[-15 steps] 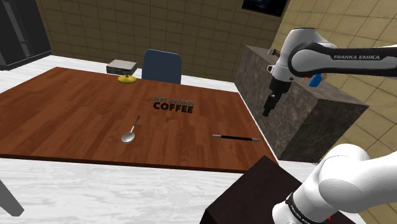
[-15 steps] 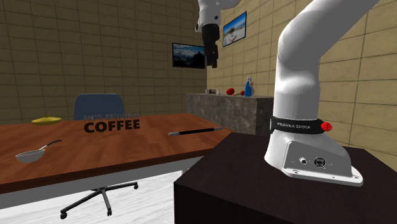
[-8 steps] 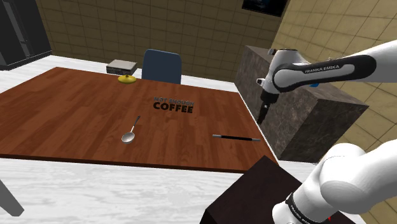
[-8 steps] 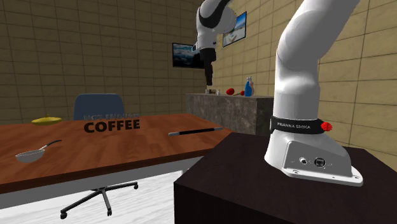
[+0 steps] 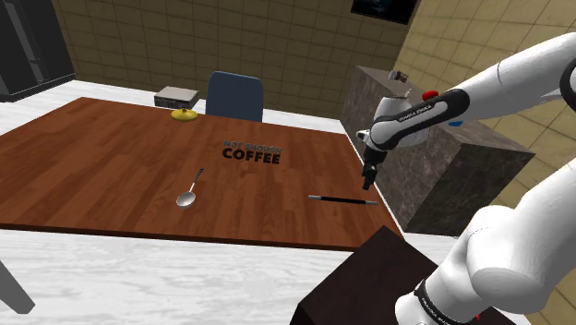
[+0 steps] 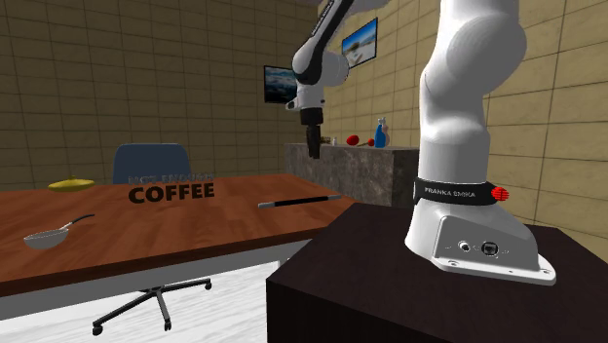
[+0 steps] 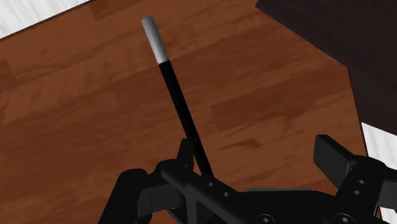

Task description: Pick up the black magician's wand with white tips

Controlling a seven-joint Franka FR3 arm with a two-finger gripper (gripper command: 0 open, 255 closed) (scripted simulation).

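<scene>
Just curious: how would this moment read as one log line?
phase: pre-grasp | tool: open, over one end of wand | wand: flat on table, not held

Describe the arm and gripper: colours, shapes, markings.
The arm has glossy white rounded links and dark joints. A black band near its base carries white FRANKA EMIKA lettering, with a small red dot beside it. The gripper is all black, with two blocky fingers and small round holes in its body.
</scene>
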